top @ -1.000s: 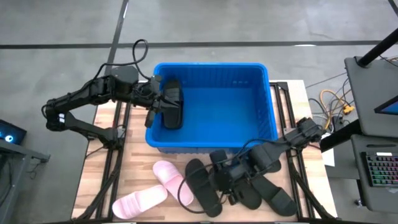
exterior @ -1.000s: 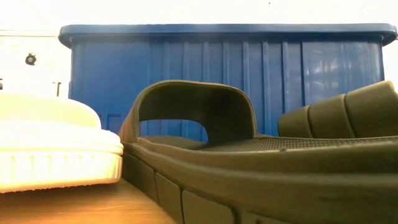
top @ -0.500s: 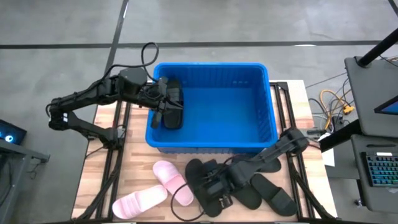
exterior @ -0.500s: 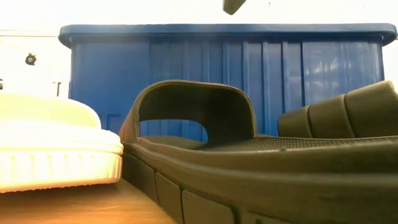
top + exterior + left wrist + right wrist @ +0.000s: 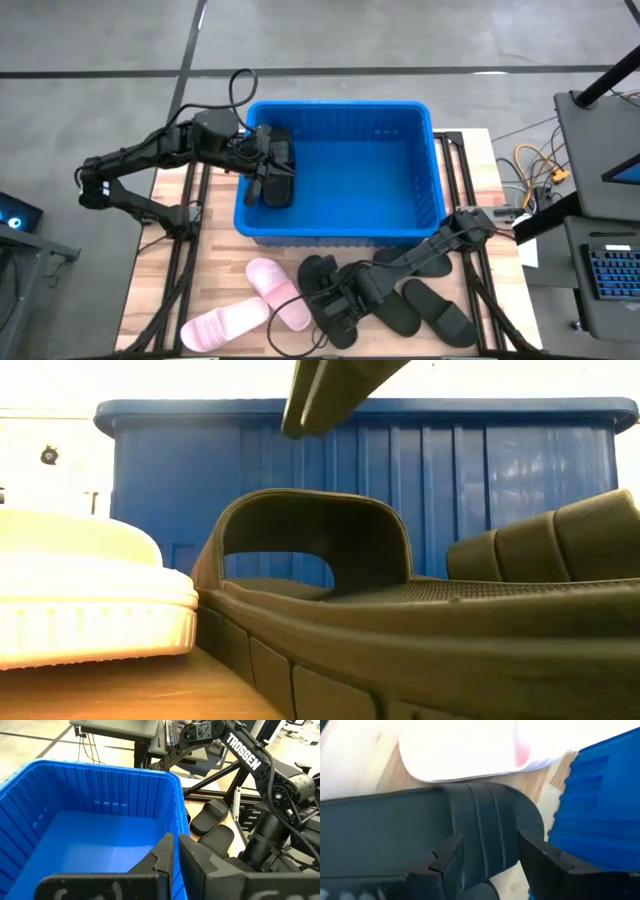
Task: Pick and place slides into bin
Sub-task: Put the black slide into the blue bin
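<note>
The blue bin [image 5: 340, 170] stands at the table's far middle. One black slide [image 5: 280, 175] lies inside it by the left wall. My left gripper [image 5: 262, 165] hovers shut over that wall, and the left wrist view shows nothing between its fingers [image 5: 175, 852]. On the wood in front of the bin lie two pale pink slides [image 5: 278, 292] [image 5: 225, 325] and several black slides [image 5: 420, 305]. My right gripper [image 5: 492, 862] is open just above the leftmost black slide [image 5: 318, 285]. Its fingers are lined up above either side of the strap [image 5: 485, 830] without touching it. One finger [image 5: 330, 390] shows above the strap.
The bin's near wall [image 5: 400, 480] rises close behind the black slides. A pink slide [image 5: 465, 745] lies right beside the one under my right gripper. Bare wood [image 5: 230, 270] shows at the near left. A desk with a keyboard [image 5: 610, 270] stands beyond the table's right edge.
My right gripper has come down and toward the table's left over the black slides, tipping steeper, and has entered the low view from above. It has stayed open.
</note>
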Controlling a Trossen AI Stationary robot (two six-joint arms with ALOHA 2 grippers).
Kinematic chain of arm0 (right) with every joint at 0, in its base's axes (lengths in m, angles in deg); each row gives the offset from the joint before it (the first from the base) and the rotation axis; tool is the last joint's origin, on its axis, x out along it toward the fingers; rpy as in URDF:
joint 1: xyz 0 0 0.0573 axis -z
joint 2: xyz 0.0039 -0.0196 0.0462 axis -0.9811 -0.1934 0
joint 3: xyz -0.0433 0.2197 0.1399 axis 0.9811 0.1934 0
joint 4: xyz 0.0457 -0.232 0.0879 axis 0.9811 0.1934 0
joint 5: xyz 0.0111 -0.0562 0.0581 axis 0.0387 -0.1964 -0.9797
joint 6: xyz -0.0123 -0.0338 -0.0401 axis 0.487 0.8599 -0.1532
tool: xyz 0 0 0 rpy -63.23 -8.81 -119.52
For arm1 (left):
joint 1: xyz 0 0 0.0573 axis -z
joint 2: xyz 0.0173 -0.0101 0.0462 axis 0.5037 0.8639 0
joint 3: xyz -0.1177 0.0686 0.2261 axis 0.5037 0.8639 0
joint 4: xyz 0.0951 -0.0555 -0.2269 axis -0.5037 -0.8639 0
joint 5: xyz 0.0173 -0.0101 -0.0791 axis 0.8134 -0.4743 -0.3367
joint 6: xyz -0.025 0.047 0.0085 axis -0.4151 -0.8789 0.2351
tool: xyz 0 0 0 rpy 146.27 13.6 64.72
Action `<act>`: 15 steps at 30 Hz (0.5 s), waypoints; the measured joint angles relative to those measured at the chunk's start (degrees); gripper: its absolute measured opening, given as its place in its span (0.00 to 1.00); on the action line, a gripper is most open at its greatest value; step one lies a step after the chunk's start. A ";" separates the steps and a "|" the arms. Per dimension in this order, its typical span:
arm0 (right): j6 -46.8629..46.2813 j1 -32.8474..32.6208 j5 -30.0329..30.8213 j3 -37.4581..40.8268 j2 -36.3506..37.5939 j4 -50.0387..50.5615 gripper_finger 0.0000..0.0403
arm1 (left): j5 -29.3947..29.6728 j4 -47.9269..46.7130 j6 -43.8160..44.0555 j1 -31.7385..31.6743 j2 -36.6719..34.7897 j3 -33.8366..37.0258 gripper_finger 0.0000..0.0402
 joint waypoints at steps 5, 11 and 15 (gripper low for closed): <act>1.07 -0.02 -5.06 1.03 -0.62 -0.09 0.42 | 0.00 -0.02 0.00 0.00 0.16 0.00 0.03; -0.87 -0.52 -2.98 1.12 -2.15 -1.22 0.42 | 0.02 0.10 0.05 0.00 0.49 0.00 0.03; -1.96 -0.52 -1.62 1.52 -3.23 -2.45 0.42 | 0.02 -0.02 0.15 0.00 0.77 0.00 0.03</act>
